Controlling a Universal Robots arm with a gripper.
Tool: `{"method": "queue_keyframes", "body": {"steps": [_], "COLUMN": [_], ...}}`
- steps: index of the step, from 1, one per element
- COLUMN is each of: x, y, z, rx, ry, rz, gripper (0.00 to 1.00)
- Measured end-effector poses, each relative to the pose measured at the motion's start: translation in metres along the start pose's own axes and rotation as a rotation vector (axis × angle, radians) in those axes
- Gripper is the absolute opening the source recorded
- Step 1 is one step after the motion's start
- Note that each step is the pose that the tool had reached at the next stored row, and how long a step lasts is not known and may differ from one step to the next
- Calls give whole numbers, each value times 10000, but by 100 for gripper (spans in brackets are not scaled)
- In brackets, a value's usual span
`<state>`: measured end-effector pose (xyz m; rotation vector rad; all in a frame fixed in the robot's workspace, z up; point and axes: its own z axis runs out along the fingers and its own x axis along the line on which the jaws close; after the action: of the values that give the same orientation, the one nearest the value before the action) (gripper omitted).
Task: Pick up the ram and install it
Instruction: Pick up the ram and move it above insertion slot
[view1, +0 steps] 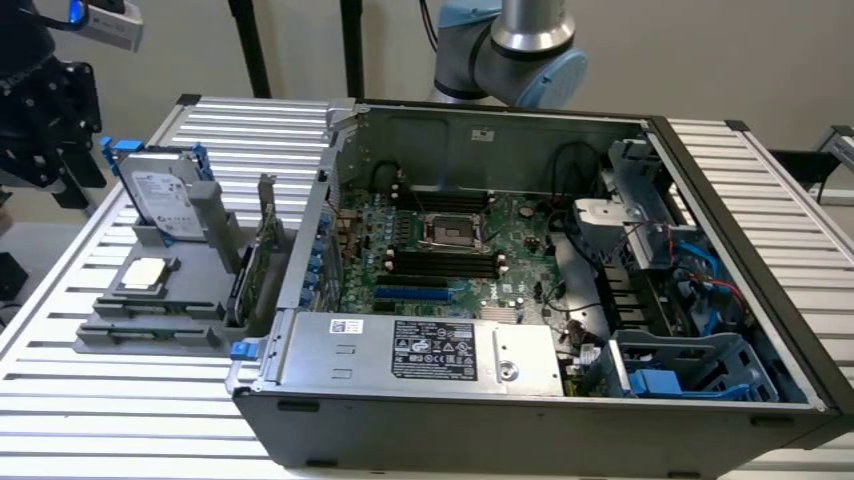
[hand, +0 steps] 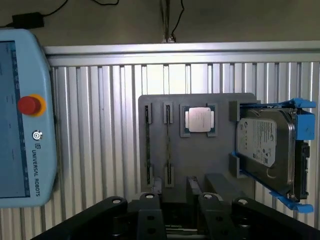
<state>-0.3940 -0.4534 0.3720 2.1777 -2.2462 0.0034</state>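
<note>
The gripper (hand: 179, 212) hovers above the ribbed worktop (hand: 100, 125), its jaws spread apart with nothing between them. The ram (hand: 148, 145) is well clear of the jaws. It stands on edge in a narrow slot of the grey holder (hand: 200, 160) ahead of them, off to one side of their gap. A second thin stick sits in the next slot. Beyond that lie the square processor (hand: 200, 120) and then the hard drive (hand: 262, 145) in its blue frame. A teach pendant (hand: 20, 125) lies past the ram on the other side. The open computer case (view1: 534, 440) stands at the exterior view's right of the holder.
</note>
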Motion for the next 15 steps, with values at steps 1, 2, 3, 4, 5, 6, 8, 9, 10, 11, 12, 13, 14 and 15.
{"method": "queue_keyframes", "body": {"steps": [1,2,3,4,5,6,8,9,10,11,12,13,14,15], "x": [8,21,41,61,79,98,136,157,178,199,215,224,229,230], "y": [0,0,-1,-2,-3,-4,-5,-6,-7,-8,-9,-13,-19,-29], "z": [17,36,52,72,91,110,146,164,183,202,220,239,257,274], "rx": [-1,1,-2,0,0,2,1,1,0,1,1,3,2,1], "ry": [1,0,3,1,0,-1,0,1,1,0,0,-1,0,1], "rz": [-3,-8,-15,-23,-30,-37,-50,-58,-66,-74,-82,-87,-91,-94], "gripper": [36,36,36,36,36,36,36,36,36,36,36,36,36,36]}}
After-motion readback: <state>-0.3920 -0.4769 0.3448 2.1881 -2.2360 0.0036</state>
